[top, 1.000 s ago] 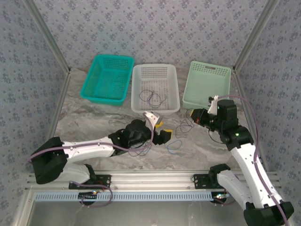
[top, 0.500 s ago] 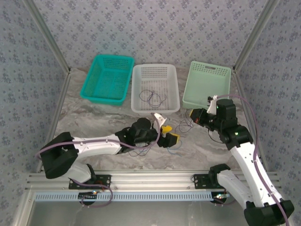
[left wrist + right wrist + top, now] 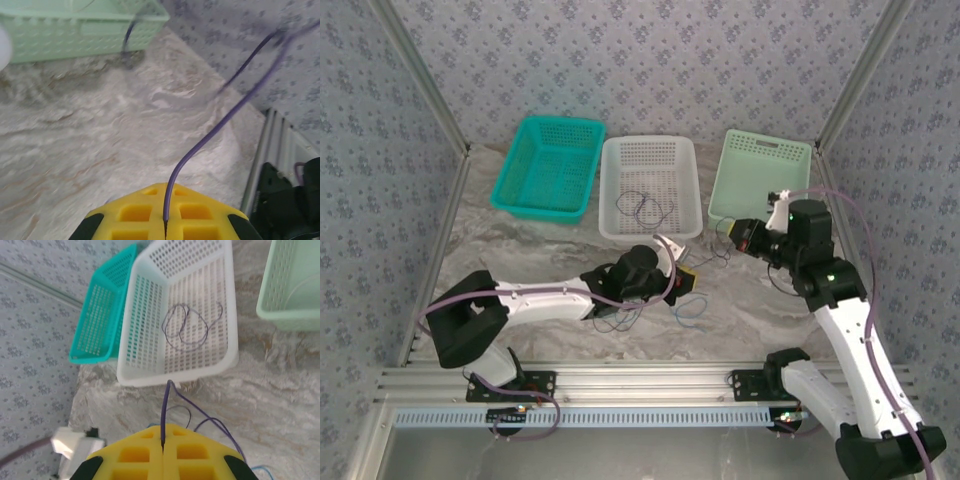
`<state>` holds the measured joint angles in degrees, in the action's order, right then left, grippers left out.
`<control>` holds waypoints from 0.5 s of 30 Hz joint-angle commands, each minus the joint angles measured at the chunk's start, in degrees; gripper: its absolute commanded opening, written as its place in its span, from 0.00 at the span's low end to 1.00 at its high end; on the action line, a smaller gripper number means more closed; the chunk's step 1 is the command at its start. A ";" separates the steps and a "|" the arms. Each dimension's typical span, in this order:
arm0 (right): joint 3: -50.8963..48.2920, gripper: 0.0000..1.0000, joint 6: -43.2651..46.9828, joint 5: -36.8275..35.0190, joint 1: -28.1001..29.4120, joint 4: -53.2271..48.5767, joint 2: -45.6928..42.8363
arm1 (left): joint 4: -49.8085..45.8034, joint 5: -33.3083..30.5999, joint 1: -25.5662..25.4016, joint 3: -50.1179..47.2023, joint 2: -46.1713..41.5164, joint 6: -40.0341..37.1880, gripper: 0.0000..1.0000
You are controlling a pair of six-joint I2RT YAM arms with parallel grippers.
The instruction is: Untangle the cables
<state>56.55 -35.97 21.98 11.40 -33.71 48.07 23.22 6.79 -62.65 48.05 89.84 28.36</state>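
Left gripper (image 3: 165, 225) is pinched shut on a thin purple cable (image 3: 220, 118); right gripper (image 3: 162, 442) is clamped on another strand (image 3: 165, 410). You have one cable (image 3: 645, 206) lying in the white basket (image 3: 612, 190). A blue loop (image 3: 690, 309) and dark strands sit on the table (image 3: 520, 250) near the grippers, so most of the untangling looks left.

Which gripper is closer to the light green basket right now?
Right. The right gripper is just in front of the green basket's near left corner; the left gripper is farther away, in front of the white basket's near right corner.
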 commanded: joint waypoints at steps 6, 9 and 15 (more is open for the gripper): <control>11.25 0.00 8.99 -0.33 -2.79 -4.77 2.89 | -7.68 -8.22 0.34 -4.88 -1.76 1.50 0.00; 13.31 0.00 10.91 -1.81 -2.92 -5.49 2.57 | -8.55 -9.86 0.67 -5.63 -1.77 2.78 0.00; 13.14 0.00 11.27 1.36 -3.71 -5.69 2.53 | -11.92 -13.14 0.84 -5.24 -1.63 3.29 0.00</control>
<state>68.25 -26.92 21.56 8.29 -38.11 50.68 14.22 -2.79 -62.24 42.52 89.58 30.57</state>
